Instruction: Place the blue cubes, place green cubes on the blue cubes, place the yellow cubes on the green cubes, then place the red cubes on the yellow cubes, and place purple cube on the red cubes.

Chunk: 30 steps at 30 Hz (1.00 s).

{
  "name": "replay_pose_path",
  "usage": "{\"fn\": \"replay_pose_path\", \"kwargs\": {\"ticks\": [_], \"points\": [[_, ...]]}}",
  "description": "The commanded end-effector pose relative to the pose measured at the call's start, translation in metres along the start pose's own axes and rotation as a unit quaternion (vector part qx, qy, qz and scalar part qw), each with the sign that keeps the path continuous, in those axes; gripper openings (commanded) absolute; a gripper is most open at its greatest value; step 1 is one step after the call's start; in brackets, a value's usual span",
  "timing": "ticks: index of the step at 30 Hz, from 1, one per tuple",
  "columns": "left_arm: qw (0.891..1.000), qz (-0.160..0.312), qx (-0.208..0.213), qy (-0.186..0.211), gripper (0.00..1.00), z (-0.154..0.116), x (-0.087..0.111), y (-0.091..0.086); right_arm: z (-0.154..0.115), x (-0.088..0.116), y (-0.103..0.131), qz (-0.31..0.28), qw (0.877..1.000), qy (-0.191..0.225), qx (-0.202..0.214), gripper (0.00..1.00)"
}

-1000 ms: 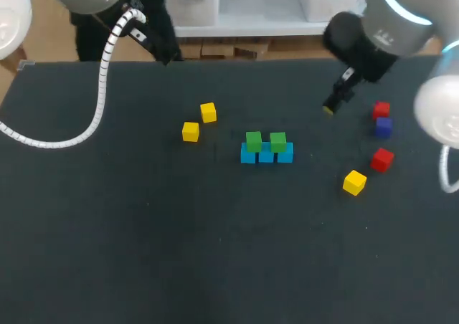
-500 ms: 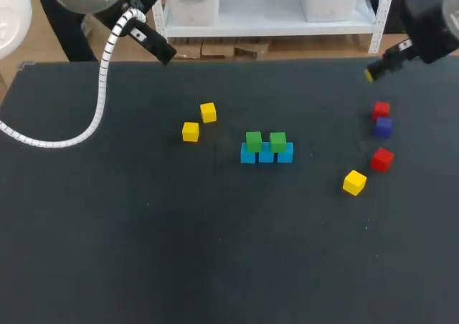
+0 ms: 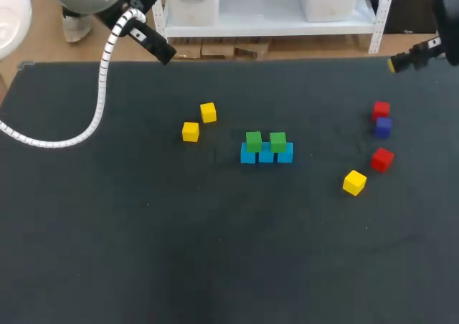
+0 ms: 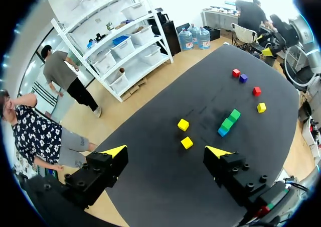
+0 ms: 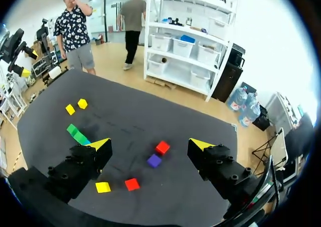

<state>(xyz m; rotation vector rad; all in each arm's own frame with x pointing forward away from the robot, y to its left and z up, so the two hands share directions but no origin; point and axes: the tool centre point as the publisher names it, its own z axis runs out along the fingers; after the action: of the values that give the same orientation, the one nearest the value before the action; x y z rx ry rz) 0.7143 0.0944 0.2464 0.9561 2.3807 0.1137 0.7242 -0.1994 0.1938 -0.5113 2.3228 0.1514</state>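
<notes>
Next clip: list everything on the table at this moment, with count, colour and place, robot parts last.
blue cubes: three, blue, in a row mid-table.
green cubes: two, green, on top of the blue row.
yellow cubes: three, yellow; two together left of the row, one right of it.
red cubes: two, red, toward the right side.
purple cube: one, purple, between the reds.
table: one, dark.
left claw: open, empty, over the far left corner.
right claw: open, empty, over the far right edge.
</notes>
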Motion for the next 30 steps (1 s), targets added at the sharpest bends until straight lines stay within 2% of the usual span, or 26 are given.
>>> {"fn": "replay_pose_path", "kwargs": {"ticks": [1, 20, 25, 30], "points": [[1.000, 0.001, 0.000, 0.001, 1.00, 0.000, 0.000, 0.000, 0.004, 0.002, 0.002, 0.001, 0.999, -0.050, -0.008, 1.00], [1.000, 0.001, 0.000, 0.001, 1.00, 0.000, 0.000, 0.000, 0.004, 0.002, 0.002, 0.001, 0.999, -0.050, -0.008, 1.00], [0.999, 0.013, -0.010, 0.037, 1.00, 0.002, -0.004, 0.008, 0.004, 0.002, 0.002, 0.001, 0.999, -0.050, -0.008, 1.00], [0.997, 0.033, 0.000, 0.067, 1.00, 0.021, -0.005, 0.001, 0.004, 0.002, 0.002, 0.001, 0.999, -0.050, -0.008, 1.00]]}}
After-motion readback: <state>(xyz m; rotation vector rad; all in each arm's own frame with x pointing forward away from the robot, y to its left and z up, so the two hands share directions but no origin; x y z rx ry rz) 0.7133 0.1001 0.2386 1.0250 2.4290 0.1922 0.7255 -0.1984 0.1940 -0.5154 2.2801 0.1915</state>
